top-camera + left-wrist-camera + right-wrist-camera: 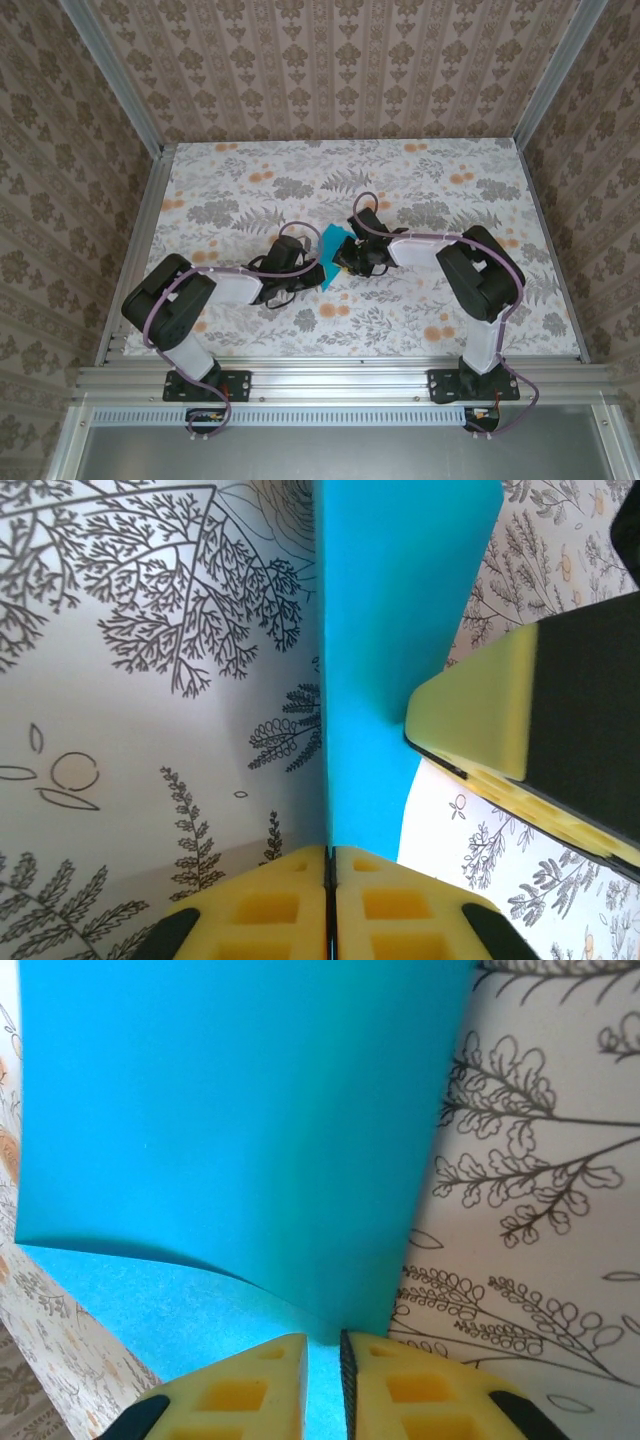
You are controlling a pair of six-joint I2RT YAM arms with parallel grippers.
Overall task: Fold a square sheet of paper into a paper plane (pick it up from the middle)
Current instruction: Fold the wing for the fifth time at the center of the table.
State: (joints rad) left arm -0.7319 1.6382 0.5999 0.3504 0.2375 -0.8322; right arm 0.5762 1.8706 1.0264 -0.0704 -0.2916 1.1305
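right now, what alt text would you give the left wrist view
The left gripper at the bottom edge is shut on a teal-blue sheet of paper that rises up the middle of the picture. Yellow and black fingers of the right gripper meet its edge from the right, over a fern-printed table.

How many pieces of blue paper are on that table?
1. The blue sheet, central over the table, is clamped in the left pincer and sits between the fingers of the right pincer. Others may be hidden.
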